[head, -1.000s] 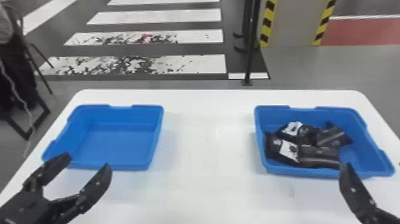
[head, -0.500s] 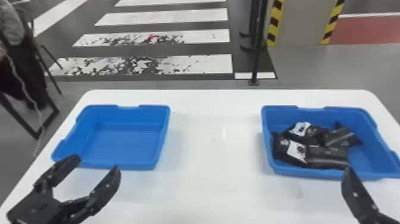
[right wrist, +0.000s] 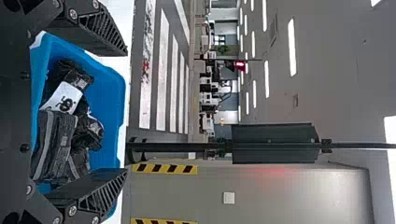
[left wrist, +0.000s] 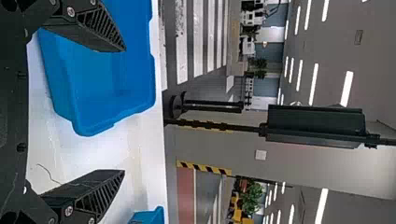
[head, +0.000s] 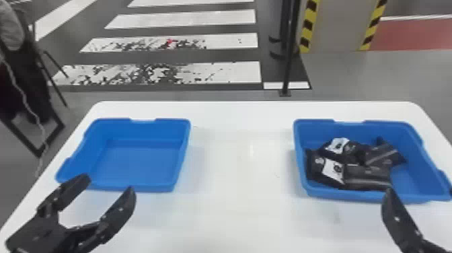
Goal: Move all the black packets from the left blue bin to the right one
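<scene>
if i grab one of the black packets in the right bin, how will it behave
It would probably flex rather than hold stiff, as the black packets look creased. Since they lie overlapping in a heap, lifting one may shift its neighbours.

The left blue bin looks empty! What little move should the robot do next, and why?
Probably draw both arms back a little. The left blue plastic bin is bare inside, the black packets lie in the right blue plastic bin, and the black left gripper and black right gripper are open, holding nothing.
</scene>
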Controlling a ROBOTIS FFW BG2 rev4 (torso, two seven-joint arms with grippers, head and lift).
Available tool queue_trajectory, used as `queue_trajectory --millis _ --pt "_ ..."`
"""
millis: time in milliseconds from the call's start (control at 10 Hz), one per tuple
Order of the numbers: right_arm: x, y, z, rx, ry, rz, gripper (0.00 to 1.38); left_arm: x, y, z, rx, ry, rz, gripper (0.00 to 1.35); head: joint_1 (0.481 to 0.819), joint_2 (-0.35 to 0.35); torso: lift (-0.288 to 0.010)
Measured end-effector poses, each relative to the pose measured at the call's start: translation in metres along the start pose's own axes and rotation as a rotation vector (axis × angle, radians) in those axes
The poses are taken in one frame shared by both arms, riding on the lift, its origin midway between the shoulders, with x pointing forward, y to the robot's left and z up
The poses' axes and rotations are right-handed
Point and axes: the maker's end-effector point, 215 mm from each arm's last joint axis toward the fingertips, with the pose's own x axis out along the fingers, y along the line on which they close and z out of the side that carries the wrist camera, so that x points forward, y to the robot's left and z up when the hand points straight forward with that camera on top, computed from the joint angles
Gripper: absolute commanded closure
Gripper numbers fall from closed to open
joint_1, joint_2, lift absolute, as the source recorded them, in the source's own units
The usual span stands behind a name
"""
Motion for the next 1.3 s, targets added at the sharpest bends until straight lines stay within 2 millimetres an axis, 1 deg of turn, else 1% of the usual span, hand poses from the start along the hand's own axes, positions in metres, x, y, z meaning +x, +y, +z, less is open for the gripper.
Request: queue_trajectory --millis 400,1300 --pt "0.0023 0.0041 -0.0003 0.021 -0.006 0.005 0.15 -0.0018 0.0007 -0.0021 -0.007 0.006 0.001 0.14 0.695 0.106 -0.185" --pt "0.0030 0.0062 -0.0009 0.045 -0.010 0.008 0.15 -0.0017 -0.0006 -0.0065 -0.025 0.018 -0.003 0.14 0.695 0.109 -0.185"
